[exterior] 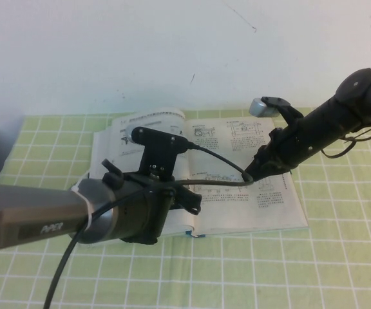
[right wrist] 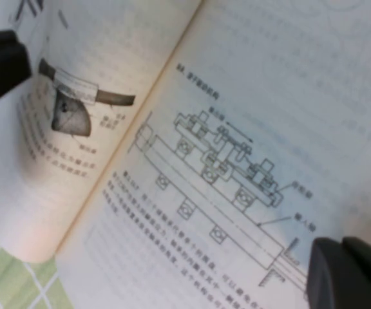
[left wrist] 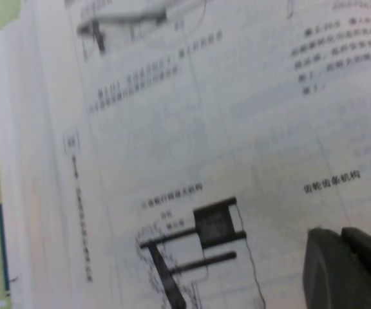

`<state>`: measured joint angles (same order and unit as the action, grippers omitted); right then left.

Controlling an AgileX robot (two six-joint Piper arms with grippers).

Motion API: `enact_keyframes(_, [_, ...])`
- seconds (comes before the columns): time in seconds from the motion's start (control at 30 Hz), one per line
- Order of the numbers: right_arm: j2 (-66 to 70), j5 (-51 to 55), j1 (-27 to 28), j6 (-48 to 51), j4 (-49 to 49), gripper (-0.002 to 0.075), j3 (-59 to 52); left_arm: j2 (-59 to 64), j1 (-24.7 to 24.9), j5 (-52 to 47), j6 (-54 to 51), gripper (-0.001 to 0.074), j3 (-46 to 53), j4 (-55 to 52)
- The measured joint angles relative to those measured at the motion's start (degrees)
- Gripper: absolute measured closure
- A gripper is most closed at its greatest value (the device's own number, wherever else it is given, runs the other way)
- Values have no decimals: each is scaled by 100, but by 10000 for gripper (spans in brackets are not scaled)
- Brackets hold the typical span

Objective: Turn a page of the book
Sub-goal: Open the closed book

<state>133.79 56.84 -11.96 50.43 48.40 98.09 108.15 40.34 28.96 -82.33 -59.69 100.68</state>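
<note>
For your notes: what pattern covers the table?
Light green with a white grid, the table, clearest in the high view.

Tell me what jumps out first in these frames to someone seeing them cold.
The open book lies mid-table on the green checked cloth, with one page curling up on its left half. Both dark arms crowd over it: the left gripper is low over the left-hand pages, the right gripper is shut and sits just above the right-hand page of diagrams.
</note>
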Motion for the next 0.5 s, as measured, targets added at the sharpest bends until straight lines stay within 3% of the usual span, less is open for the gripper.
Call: enact_keyframes(0.5, [139, 50, -95, -364, 128, 728, 70, -394, -144, -235, 160, 739, 609, 7])
